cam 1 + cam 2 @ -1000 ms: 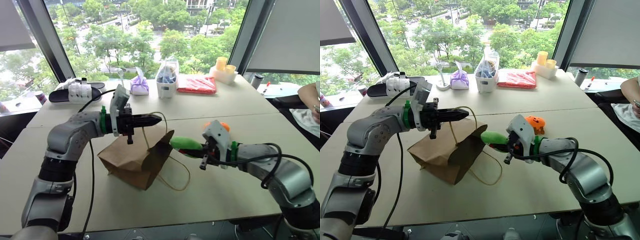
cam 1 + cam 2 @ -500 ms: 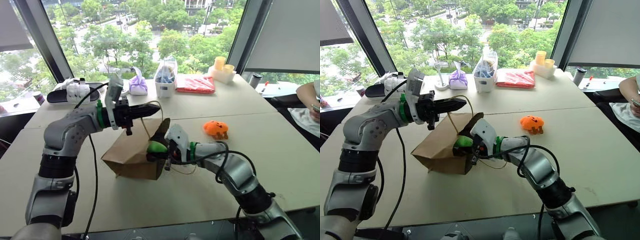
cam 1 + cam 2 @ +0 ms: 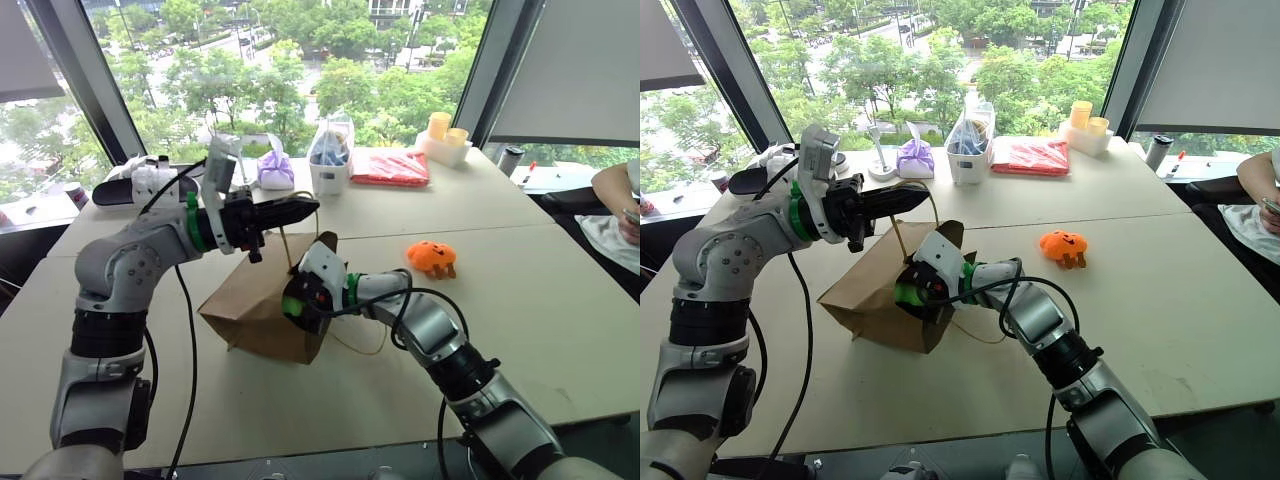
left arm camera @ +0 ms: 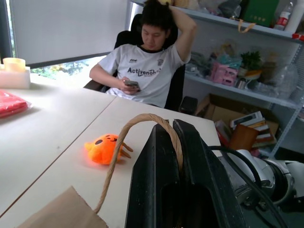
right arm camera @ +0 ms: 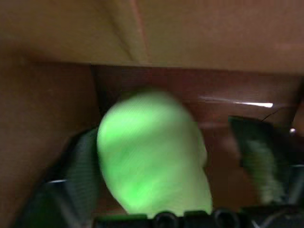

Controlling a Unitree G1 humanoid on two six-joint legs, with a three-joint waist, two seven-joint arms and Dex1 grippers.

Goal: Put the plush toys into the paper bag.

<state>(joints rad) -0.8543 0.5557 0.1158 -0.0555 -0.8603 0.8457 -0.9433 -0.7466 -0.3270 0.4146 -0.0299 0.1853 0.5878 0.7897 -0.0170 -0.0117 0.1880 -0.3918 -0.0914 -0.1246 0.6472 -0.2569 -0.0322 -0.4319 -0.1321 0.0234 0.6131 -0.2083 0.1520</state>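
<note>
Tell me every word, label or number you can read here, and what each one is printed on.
"Activenoh", or close to it, last letters unsure: across the chest of the seated person's white T-shirt.
Paper bag: plain, no print.
Boxes and packets on the shelves: any print too small to read.

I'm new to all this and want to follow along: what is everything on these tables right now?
paper bag: one, brown, near table, handle pinched up.
green plush toy: one, lime, inside the bag's mouth.
orange plush toy: one, near table, right of bag.
purple bundle: one, far table.
clear bag: one, blue contents, far table.
red packet: one, far table.
person: one, seated, white shirt.
left gripper: black, shut on handle.
right gripper: black, open, in the bag's mouth.
</note>
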